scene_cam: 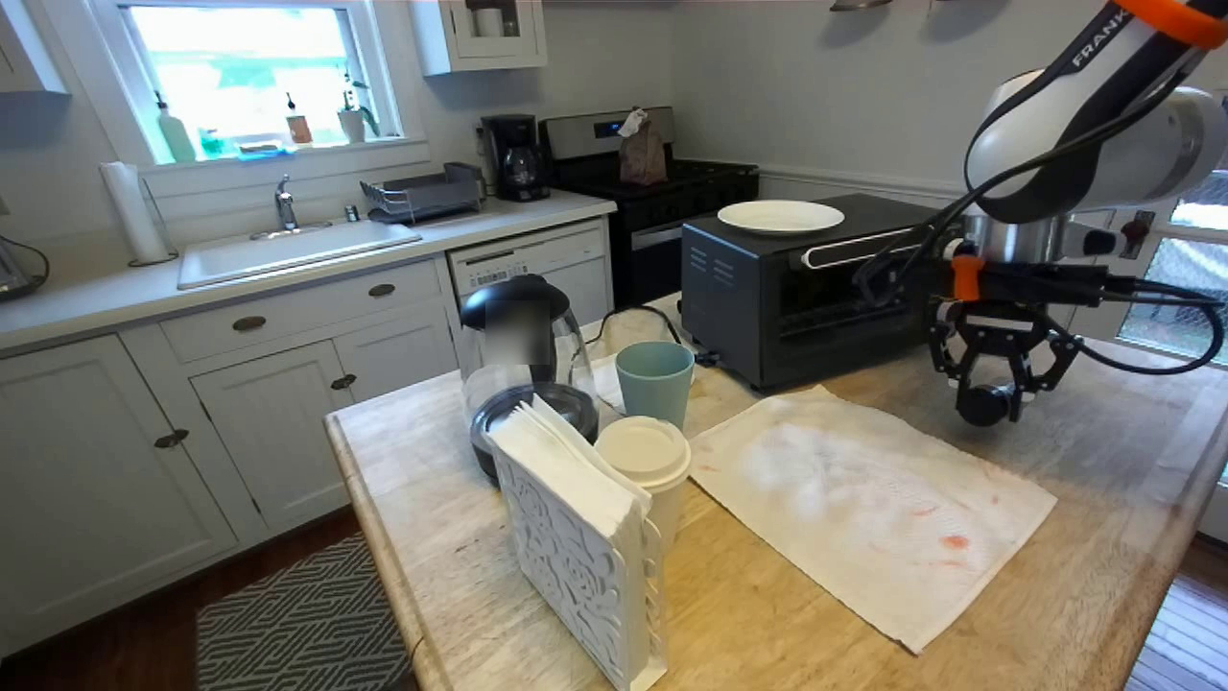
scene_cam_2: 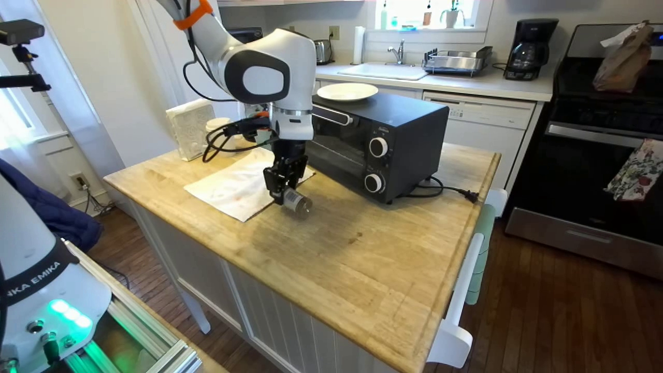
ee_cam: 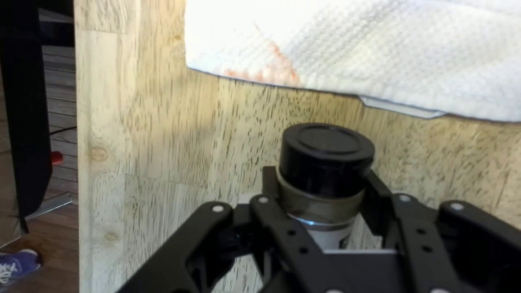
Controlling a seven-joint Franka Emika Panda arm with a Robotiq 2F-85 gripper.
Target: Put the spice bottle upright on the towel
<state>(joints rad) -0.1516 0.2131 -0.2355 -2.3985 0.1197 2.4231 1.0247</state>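
The spice bottle point(scene_cam_2: 298, 202) is a small clear jar with a pale label and a black lid. My gripper point(scene_cam_2: 282, 190) is shut on it. The bottle is tilted nearly onto its side, low over the wooden table; I cannot tell if it touches. In an exterior view the lid point(scene_cam: 985, 406) shows between the fingers of my gripper point(scene_cam: 991, 398). In the wrist view the bottle point(ee_cam: 327, 162) sits between both fingertips point(ee_cam: 319, 179), just outside the towel's edge. The towel point(scene_cam: 863, 509), white with red stains, lies flat; it also shows in the wrist view point(ee_cam: 346, 49).
A black toaster oven point(scene_cam: 724, 297) with a white plate point(scene_cam: 782, 218) on top stands beside the towel. A blue-green cup point(scene_cam: 654, 384), a white lidded cup point(scene_cam: 645, 451), a napkin box point(scene_cam: 576, 566) and a kettle point(scene_cam: 480, 305) stand beyond the towel's other side.
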